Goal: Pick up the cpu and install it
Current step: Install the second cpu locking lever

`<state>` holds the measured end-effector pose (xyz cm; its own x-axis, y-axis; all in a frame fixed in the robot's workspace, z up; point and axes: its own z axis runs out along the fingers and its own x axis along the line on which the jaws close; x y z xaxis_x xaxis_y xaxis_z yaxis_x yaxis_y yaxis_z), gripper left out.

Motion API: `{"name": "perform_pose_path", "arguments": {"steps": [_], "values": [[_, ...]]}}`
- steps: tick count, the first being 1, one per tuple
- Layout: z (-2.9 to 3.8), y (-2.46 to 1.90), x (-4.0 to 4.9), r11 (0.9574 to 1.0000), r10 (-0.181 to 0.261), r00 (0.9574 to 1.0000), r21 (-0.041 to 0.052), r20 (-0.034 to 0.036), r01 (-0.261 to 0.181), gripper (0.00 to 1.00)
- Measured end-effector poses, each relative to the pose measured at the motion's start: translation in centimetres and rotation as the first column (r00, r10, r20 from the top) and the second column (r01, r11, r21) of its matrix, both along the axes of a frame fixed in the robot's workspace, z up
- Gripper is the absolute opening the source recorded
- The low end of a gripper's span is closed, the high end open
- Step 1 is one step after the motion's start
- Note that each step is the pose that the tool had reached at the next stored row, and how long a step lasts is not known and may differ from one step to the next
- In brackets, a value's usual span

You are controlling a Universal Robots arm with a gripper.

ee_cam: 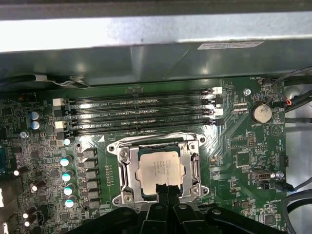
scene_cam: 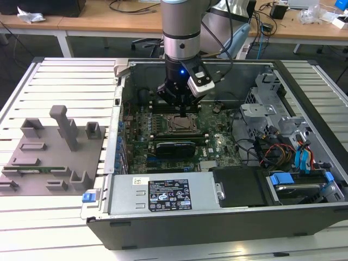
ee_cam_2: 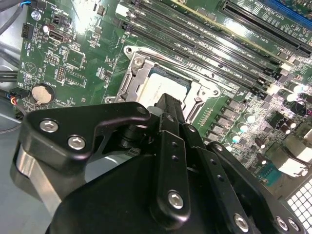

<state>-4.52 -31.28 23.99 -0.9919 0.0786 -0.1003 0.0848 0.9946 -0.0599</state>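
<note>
The cpu (ee_cam: 157, 165), a small square chip with a pale silvery top, lies flat inside the metal socket frame (ee_cam: 124, 168) on the green motherboard. It also shows as the cpu (ee_cam_2: 158, 87) in the second wrist view, and as the cpu (scene_cam: 180, 124) under the arm in the exterior view. My gripper (ee_cam: 166, 188) hangs just above the chip's near edge with its black fingers pressed together and nothing held between them. The same gripper (ee_cam_2: 169, 103) and gripper (scene_cam: 182, 110) sit directly over the socket.
Memory slots (ee_cam: 141, 114) run beside the socket. A black expansion card (scene_cam: 175, 148) and a power supply (scene_cam: 163, 193) lie nearer the case front. Drive cages and cables (scene_cam: 283, 136) are on the exterior view's right. A grey fixture plate (scene_cam: 49, 157) holding a green memory stick (scene_cam: 38, 169) is on its left.
</note>
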Motion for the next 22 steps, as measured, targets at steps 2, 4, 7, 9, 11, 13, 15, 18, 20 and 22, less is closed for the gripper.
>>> {"name": "perform_pose_path", "arguments": {"steps": [2,4,7,9,11,13,15,18,20,22], "values": [[0.1,-0.01,-0.01,1.0,0.0,1.0,-0.0003,-0.0002,0.0,0.11],[0.3,0.0,0.0,1.0,0.0,1.0,-0.0001,0.0,0.0,0.11],[1.19,0.0,0.0,1.0,0.0,1.0,0.0,0.0001,0.0,0.11],[1.32,0.0,0.0,1.0,0.0,1.0,0.0002,0.0002,0.0,0.11],[1.33,0.0,0.0,1.0,0.0,1.0,0.0,0.0001,0.0,0.11],[1.35,-0.08,0.0,1.0,0.0,1.0,-0.0003,-0.0002,0.0,0.11],[1.34,-0.31,0.0,1.0,0.0,1.0,-0.0002,-0.0001,0.0,0.11],[1.33,-0.91,0.0,1.0,0.0,1.0,-0.0001,0.0,0.0,0.11],[1.33,-1.35,0.0,1.0,0.0,1.0,0.0,0.0001,0.0,0.11],[1.33,-1.99,0.0,1.0,0.0,1.0,0.0,0.0,0.0,0.11]]}}
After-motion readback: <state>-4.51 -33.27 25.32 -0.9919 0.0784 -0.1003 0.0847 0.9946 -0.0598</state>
